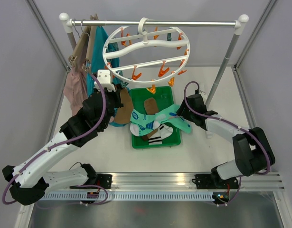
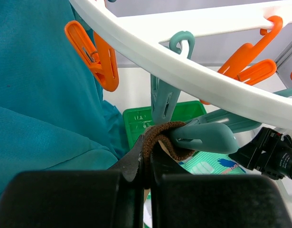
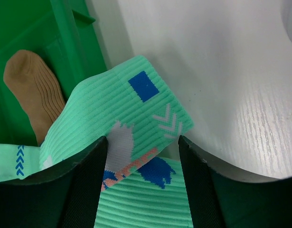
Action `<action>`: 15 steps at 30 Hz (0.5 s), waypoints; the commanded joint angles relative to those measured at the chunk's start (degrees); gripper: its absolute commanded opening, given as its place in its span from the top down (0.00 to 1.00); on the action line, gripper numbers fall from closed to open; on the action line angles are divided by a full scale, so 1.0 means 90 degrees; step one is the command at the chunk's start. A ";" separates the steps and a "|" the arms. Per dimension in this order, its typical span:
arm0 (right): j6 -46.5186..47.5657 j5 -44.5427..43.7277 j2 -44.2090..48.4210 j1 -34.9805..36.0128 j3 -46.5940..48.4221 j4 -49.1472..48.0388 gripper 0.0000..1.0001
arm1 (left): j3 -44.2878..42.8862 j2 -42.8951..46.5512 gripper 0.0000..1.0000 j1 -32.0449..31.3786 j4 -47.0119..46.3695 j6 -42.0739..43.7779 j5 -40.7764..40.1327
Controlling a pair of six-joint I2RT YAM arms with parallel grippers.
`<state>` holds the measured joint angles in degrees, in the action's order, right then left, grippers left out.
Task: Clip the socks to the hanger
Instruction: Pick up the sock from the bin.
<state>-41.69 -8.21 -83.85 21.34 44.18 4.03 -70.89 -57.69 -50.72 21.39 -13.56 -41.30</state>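
Brown sock (image 2: 160,137), pinched in the left end effector (image 2: 146,166), touches a teal peg (image 2: 202,137) on the hanger (image 2: 183,71) and may drop if released before the peg bites; the right end effector (image 3: 142,156) hangs spread over a mint sock (image 3: 131,109) at the edge of the green tray (image 3: 70,57).

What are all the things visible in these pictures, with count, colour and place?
hanger: one, white ring, orange and teal pegs, hooked on the rail.
rail: one, silver, across the back.
tray: one, green, below the hanger.
mint socks: at least two, patterned mint, across the tray.
loose brown sock: one, brown, in the tray.
striped socks: count unclear, white with black stripes, tray's near end.
teal garment: one, teal, rail's left.
pink-beige garment: one, pink-beige, far left.
left gripper: black, shut on held brown sock under the hanger.
right gripper: black, open astride a mint sock.
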 commanded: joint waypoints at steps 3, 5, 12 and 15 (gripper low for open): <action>-0.0133 0.0160 -0.0185 -0.0037 0.0169 -0.0301 0.32 | -0.0268 0.0092 0.98 -0.0009 -0.0042 0.0179 0.0136; -0.0211 0.0238 -0.0204 -0.0037 0.0130 -0.0360 0.33 | -0.0268 0.0101 0.98 -0.0009 -0.0052 0.0169 0.0175; -0.0251 0.0365 -0.0263 -0.0037 0.0091 -0.0604 0.73 | -0.0228 0.0160 0.98 -0.0009 -0.0042 0.0159 0.0243; -0.0192 0.0385 -0.0243 -0.0047 0.0139 -0.0614 0.92 | -0.0199 0.0209 0.98 -0.0009 -0.0033 0.0169 0.0272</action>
<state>-43.24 -5.69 -85.69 21.10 44.18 0.71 -70.91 -57.30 -50.72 21.39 -13.56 -39.88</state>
